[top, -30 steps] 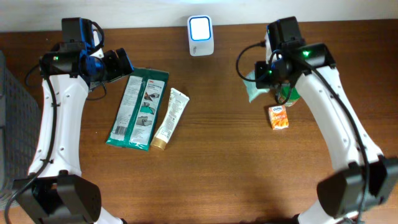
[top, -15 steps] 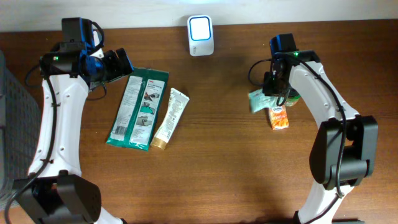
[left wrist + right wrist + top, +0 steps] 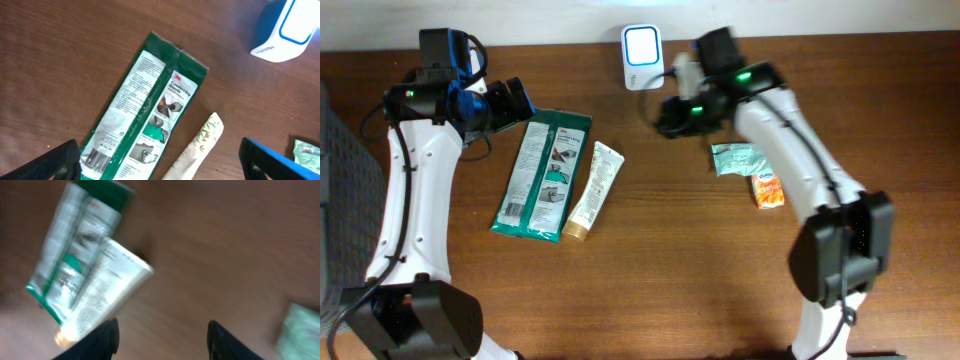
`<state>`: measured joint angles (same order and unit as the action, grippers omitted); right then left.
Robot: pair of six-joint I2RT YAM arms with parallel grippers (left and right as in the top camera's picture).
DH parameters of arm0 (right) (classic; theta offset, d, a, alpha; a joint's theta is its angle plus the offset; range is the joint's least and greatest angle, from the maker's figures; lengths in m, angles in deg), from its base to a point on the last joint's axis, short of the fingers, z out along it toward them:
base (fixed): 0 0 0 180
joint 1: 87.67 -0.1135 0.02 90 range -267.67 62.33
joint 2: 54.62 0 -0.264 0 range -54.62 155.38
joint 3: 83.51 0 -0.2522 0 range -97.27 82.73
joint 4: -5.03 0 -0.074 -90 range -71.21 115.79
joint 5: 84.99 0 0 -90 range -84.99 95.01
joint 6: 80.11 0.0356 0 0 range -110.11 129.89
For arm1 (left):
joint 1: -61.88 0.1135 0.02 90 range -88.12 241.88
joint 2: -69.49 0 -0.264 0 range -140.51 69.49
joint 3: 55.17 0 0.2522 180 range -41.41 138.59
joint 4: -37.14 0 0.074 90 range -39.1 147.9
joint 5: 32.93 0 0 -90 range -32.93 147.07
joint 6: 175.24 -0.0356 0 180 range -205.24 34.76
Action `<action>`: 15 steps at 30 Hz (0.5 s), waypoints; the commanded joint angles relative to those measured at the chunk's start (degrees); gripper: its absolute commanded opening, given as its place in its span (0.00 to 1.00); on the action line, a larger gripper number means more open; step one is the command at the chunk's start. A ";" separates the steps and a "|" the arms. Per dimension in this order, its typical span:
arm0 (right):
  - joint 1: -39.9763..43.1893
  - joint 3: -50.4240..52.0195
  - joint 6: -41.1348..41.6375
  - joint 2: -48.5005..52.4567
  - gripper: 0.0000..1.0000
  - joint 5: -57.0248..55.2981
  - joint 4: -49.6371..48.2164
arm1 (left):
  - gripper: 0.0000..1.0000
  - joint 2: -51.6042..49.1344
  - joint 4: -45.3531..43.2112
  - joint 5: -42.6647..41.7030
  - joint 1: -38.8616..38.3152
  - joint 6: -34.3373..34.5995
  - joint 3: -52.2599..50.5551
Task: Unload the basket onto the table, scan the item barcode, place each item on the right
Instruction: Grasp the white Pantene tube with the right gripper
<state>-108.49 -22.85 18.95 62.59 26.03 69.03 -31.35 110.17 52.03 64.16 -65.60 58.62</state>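
The white scanner (image 3: 642, 45) with a blue-lit face stands at the table's back middle, and it also shows as the scanner (image 3: 287, 27) in the left wrist view. A green glove package (image 3: 542, 172) lies flat beside a pale tube (image 3: 592, 190). The package (image 3: 150, 105) shows its barcode (image 3: 97, 157) near its lower end. My left gripper (image 3: 505, 105) hangs open above the package's upper left, empty (image 3: 160, 167). A light green packet (image 3: 740, 158) lies free by a small orange box (image 3: 769, 188). My right gripper (image 3: 672, 115) is open and empty (image 3: 162, 342), just right of the scanner's front.
A grey bin edge (image 3: 332, 190) runs along the table's far left. The right wrist view is blurred by motion: the green package (image 3: 75, 255) and tube (image 3: 107, 292) lie to the left, and the light green packet (image 3: 300, 330) is at the right edge.
My right gripper opened and left the light green packet on the table beside the orange box, then swung left toward the scanner. The left arm has not moved.
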 commanded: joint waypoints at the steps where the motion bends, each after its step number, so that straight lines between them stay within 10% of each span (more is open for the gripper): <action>1: -7.72 -0.33 0.50 6.40 0.53 2.32 -8.31 | 0.99 -0.31 0.00 0.39 0.13 -0.46 0.02; 9: -13.66 -0.33 1.70 16.98 0.39 -1.51 -26.75 | 0.99 -0.31 0.00 0.39 0.13 -0.46 0.02; 15: -11.21 -0.52 1.73 15.98 0.39 -11.17 -16.04 | 0.99 -0.31 0.00 0.39 0.13 -0.46 0.02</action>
<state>-121.91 -23.11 20.46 79.12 18.97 50.15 -31.35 110.08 52.01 64.16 -65.60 58.62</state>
